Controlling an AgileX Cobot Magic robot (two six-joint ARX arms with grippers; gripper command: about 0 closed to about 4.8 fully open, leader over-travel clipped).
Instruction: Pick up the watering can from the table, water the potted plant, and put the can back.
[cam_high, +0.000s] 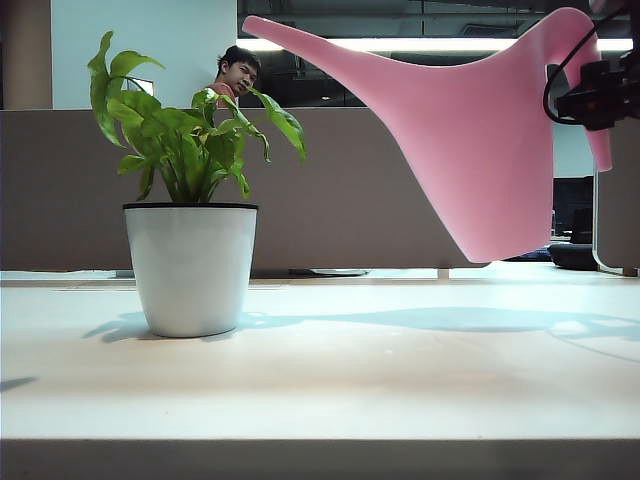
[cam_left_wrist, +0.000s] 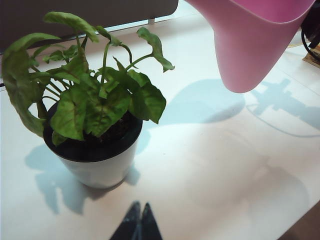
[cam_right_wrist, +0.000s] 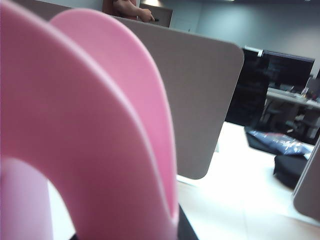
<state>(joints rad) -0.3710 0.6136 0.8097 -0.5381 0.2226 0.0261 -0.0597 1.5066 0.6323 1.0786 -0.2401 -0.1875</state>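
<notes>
Setting: office, grey partition (cam_high: 350, 190) behind pale counter (cam_high: 400, 380); seated person (cam_high: 237, 72) visible above partition; dark monitors (cam_right_wrist: 287, 70) and black bag (cam_right_wrist: 292, 170) beyond, per right wrist view.

Item 1: potted plant (cam_high: 190, 150). Green wavy leaves, white tapered pot with thin black rim. Stood upright on counter, left of exterior view; shadow cast on counter around base.

Item 2: watering can (cam_high: 480, 130). Pink, smooth. Held in air clear of counter, upper right of exterior view, tilted with long spout aimed left; spout tip near outermost leaf, above and right of pot, not touching. Body hung well apart from pot. Shadow stretched across counter below. Curved handle filled left half of right wrist view (cam_right_wrist: 100, 125).

Item 3: right gripper (cam_high: 600, 95). Black, at far right edge of exterior view, at handle side of can. Fingers clamped on handle of watering can, mostly hidden behind it.

Item 4: left gripper (cam_left_wrist: 138, 222). High over counter, in front of pot, apart from it. Dark fingers (cam_left_wrist: 148, 225) pressed together, nothing between.
</notes>
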